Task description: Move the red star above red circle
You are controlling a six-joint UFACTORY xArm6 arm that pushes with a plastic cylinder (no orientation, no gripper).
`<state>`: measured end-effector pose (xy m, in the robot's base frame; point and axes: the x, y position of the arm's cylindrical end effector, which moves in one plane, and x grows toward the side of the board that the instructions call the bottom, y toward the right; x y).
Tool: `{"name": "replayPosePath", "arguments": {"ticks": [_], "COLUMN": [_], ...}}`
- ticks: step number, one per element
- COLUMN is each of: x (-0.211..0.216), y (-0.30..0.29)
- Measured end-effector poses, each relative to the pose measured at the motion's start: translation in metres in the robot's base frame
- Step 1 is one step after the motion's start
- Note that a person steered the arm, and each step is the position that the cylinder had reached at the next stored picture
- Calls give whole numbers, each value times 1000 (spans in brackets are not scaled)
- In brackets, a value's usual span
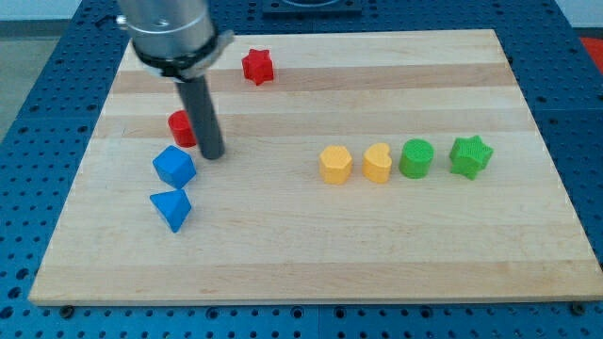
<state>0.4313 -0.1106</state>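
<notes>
Red star (257,67) near board's (301,273) top edge, up and to view's right of red circle (181,128). Tip (212,153) just right of red circle, touching or nearly, above blue blocks. No hand fitted: bare rod, nothing held. Judged light, rigid, free-sliding; best pushed on right flank, squarely, lest points spin it

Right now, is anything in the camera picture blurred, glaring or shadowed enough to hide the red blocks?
Camera view: lighting is even, with no glare on the board. The red star is sharp. The arm's upper housing looks blurred, and the rod partly covers the red circle. My tip sits just at that circle's right.
</notes>
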Motion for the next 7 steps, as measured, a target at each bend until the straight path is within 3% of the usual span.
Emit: {"name": "replayPosePath", "arguments": {"ticks": [2, 3, 4, 7], "x": [-92, -149, -179, -160], "y": [86, 85, 84, 22]}}
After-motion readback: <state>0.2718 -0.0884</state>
